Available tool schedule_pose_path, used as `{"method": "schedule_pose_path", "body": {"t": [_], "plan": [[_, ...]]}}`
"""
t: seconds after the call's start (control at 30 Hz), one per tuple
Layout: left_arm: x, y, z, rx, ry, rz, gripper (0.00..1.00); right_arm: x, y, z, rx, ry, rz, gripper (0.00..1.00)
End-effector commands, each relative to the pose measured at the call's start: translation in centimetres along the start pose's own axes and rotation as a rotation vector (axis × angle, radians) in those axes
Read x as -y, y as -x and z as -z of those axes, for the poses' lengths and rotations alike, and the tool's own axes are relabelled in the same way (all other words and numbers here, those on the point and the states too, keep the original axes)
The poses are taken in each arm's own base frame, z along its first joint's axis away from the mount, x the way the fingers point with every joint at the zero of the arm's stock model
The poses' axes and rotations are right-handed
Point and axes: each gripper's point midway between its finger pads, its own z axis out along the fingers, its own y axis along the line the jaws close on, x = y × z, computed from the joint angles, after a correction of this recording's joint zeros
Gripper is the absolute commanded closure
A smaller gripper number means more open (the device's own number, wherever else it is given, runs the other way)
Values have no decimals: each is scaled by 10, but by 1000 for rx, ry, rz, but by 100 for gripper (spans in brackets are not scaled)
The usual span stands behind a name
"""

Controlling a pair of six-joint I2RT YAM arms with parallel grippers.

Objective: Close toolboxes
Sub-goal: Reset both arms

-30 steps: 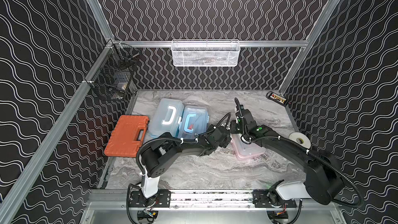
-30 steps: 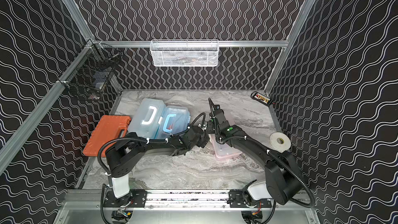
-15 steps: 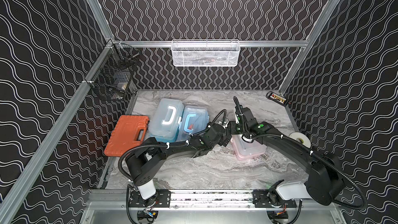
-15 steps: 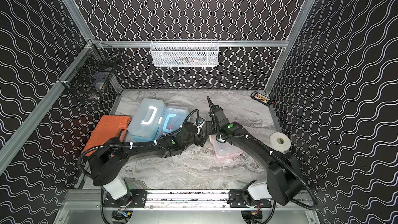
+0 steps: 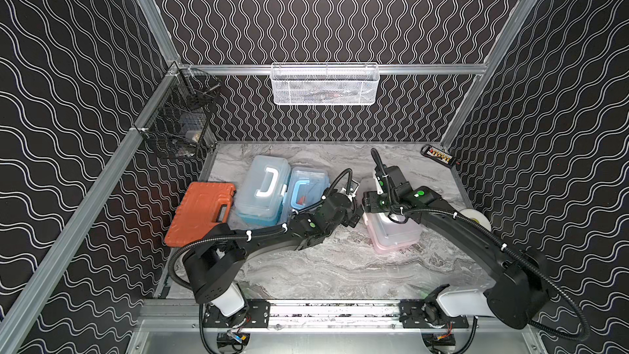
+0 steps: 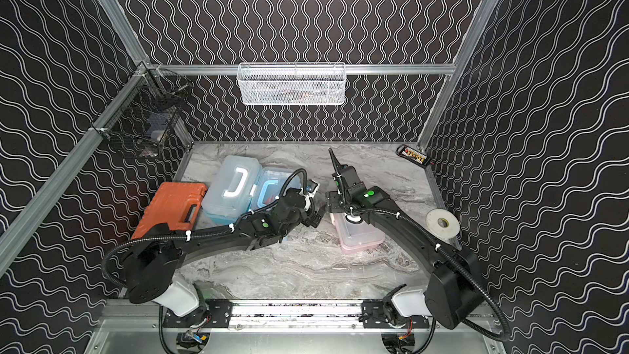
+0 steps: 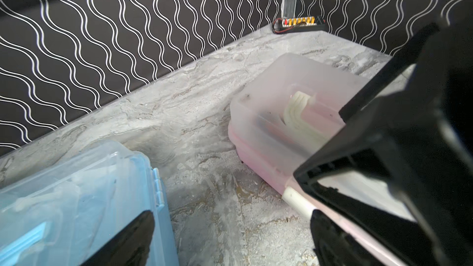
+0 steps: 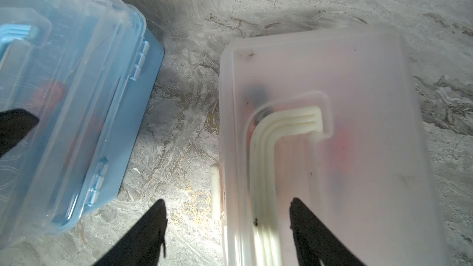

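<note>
Three toolboxes stand on the marble table. The pink toolbox (image 5: 394, 233) (image 6: 360, 236) (image 8: 332, 98) (image 7: 276, 113) has its clear lid down and its white handle lying flat. My right gripper (image 5: 369, 200) (image 6: 332, 202) (image 8: 227, 216) hovers open over that box's latch-side edge, one finger over the lid, the other over the table, holding nothing. My left gripper (image 5: 355, 214) (image 6: 315, 219) (image 7: 230, 239) is open and empty, raised above the table between the pink box and the smaller blue toolbox (image 5: 308, 185) (image 7: 76, 200) (image 8: 64, 98). The larger blue toolbox (image 5: 263, 189) (image 6: 235, 185) lies beside it, lid down.
An orange hard case (image 5: 200, 212) lies left of the blue boxes. A tape roll (image 5: 474, 219) sits by the right wall, a black battery pack (image 5: 437, 155) in the back right corner. A white mesh basket (image 5: 325, 83) and a black wire basket (image 5: 177, 131) hang on the walls.
My right gripper has opened from nearly shut and sits slightly higher over the pink box. The left arm's shoulder has swung left, its gripper staying open between the boxes.
</note>
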Motion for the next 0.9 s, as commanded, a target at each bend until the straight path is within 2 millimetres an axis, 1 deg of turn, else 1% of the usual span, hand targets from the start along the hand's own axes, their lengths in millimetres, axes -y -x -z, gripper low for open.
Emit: {"method": "schedule_pose_path", "body": {"t": [0.0, 0.03, 0.1, 0.13, 0.27, 0.3, 0.4, 0.47, 0.53, 0.63, 0.7, 0.77, 0.87], "plan": [[-11, 11, 8, 34, 36, -18, 1, 13, 8, 9, 24, -27, -9, 17], [-15, 14, 13, 40, 47, -23, 1, 16, 24, 18, 66, -22, -24, 15], [-22, 18, 20, 45, 67, -35, 1, 23, 32, 24, 93, -12, -40, 12], [-27, 21, 25, 48, 84, -41, 1, 40, 39, 26, 108, -31, -81, 10], [-56, 29, 49, 71, 162, -37, 1, 78, 54, 34, 162, -42, -181, 3], [-66, 30, 56, 76, 180, -22, 1, 89, 56, 36, 175, -63, -203, 1], [-97, 28, 76, 76, 239, 25, 1, 115, 56, 36, 178, -117, -259, 1], [-119, 19, 87, 51, 301, 50, 1, 130, 54, 33, 179, -149, -301, 1], [-143, 6, 97, 25, 371, 74, 1, 146, 41, 24, 163, -180, -352, 1], [-179, -21, 110, -28, 484, 116, 1, 175, 31, 18, 188, -239, -437, 1], [-203, -42, 121, -56, 574, 139, 1, 199, 20, 13, 200, -313, -492, 1], [-222, -56, 135, -57, 669, 152, 1, 220, 9, 10, 214, -378, -535, 1], [-246, -73, 155, -37, 802, 166, 1, 243, -5, 4, 236, -449, -579, 1]]}}
